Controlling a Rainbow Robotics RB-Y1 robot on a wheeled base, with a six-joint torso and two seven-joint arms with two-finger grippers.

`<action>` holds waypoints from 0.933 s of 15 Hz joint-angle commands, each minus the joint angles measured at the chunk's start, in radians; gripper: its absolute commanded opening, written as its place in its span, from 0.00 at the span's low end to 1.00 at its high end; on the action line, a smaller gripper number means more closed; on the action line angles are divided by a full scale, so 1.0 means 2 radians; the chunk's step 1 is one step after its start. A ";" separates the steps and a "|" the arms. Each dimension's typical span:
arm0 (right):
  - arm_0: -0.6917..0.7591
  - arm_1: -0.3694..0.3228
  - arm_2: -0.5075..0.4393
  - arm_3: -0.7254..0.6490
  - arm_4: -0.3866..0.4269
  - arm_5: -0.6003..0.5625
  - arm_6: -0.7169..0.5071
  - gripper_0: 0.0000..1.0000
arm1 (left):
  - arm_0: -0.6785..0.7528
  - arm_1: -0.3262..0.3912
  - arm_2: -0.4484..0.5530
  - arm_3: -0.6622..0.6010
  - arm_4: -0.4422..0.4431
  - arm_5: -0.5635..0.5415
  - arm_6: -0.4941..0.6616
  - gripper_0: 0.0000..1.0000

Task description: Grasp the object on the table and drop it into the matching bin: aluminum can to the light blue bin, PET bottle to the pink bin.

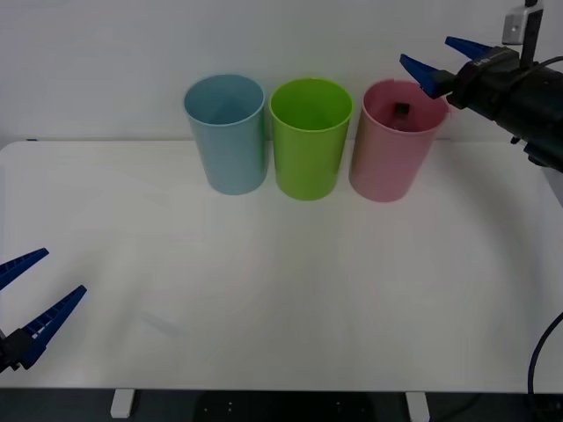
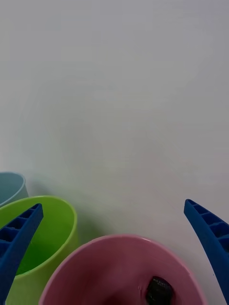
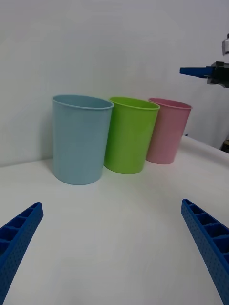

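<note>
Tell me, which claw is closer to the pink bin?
The right claw. It hangs open just above the pink bin's rim, with the PET bottle already inside. The left claw sits open low at the table's near left edge, far off.

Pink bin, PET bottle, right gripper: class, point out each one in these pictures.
pink bin (image 1: pixel 387 167), front view, on its outer wall.
PET bottle (image 2: pixel 159 289), right wrist view, on its black cap inside the bin.
right gripper (image 1: pixel 442 62), front view, midway between its open fingertips.
</note>
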 commanded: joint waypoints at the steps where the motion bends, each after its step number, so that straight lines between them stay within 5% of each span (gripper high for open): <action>1: 0.042 -0.004 -0.014 -0.047 0.000 0.000 -0.004 1.00 | 0.000 0.000 0.000 0.000 0.000 0.000 0.000 1.00; 14: 0.307 -0.005 -0.100 -0.286 -0.033 -0.032 -0.002 1.00 | 0.000 0.000 0.000 0.000 0.000 0.000 0.000 1.00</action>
